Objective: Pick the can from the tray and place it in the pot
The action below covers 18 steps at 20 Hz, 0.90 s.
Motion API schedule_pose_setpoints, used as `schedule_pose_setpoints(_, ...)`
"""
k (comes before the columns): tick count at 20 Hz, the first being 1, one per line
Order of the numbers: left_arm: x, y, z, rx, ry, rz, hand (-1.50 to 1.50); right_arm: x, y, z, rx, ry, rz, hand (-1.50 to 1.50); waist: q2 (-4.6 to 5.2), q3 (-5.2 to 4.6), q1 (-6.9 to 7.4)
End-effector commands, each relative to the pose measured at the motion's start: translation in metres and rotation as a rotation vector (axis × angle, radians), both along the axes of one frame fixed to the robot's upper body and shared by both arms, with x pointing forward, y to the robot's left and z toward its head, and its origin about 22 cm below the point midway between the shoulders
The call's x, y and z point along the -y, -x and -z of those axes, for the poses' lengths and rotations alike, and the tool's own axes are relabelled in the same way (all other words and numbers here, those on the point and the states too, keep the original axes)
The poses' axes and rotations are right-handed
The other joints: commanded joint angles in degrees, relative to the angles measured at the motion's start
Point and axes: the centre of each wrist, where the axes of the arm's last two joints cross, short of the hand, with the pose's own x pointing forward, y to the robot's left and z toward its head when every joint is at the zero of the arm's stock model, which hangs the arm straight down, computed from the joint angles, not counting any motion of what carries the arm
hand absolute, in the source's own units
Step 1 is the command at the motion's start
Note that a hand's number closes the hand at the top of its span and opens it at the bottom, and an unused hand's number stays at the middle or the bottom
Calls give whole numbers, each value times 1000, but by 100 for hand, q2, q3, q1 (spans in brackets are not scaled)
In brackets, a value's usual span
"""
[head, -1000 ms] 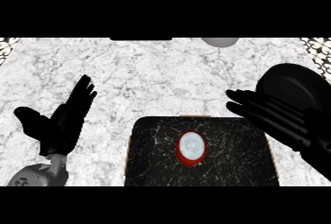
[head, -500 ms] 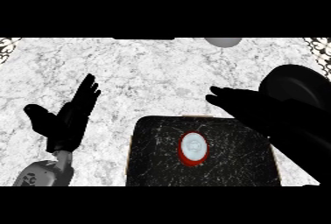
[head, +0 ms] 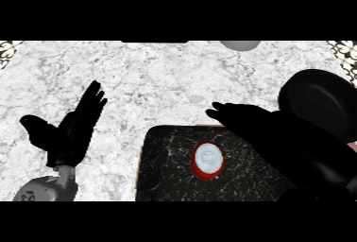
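Inspector A: Position of the can (head: 208, 160)?

Inspector B: It stands upright on the dark marbled tray (head: 167, 175), red-sided with a pale top, slightly left of the tray's middle. Nothing touches it. The tray occupies the lower centre of the white marbled worktop (head: 160, 75).

Inspector A: And the right hand (head: 254, 123)?

Inspector B: It extends over the tray's upper right corner, at about one o'clock from the can, with its fingers (head: 217, 109) straight, held close together and pointing toward ten o'clock. They hold nothing, and they sit near the can but apart from it (the forearm behind is a dark mass that hides the tray's right side).

Inspector A: The pot (head: 319, 104)?

Inspector B: A black round vessel at roughly two o'clock from the can, near the right edge of the worktop, just behind the right hand. Its inside cannot be made out.

Inspector A: The left hand (head: 66, 137)?

Inspector B: It rests open at nine o'clock from the can, off the tray, fingers straight and pointing up toward twelve, thumb spread to the left.

Inspector A: Anything else?

Inspector B: A grey rounded object (head: 241, 45) at the far edge, at about twelve o'clock, only partly in view.
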Motion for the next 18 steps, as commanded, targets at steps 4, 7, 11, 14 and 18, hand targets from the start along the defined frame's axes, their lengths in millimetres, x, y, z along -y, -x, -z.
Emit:
schedule_pose_setpoints(4,-8,5,-5,-3,-9,3,0,-16,-8,19,-1,89,62,-150,3,3,-4)
schedule_pose_setpoints(7,-21,-13,-20,-2,-12,12,0,-27,17,22,14,33,49,-150,-4,2,-32)
schedule_pose_setpoints(11,-2,-6,13,2,-9,-8,0,-26,15,30,16,9,57,-150,2,3,-40)
schedule_pose_setpoints(14,-9,3,18,-1,-4,10,0,-23,1,47,15,18,69,-150,5,4,-23)
schedule_pose_setpoints(18,4,0,14,-11,-5,3,0,-52,28,46,-14,45,94,-150,-9,1,-42)
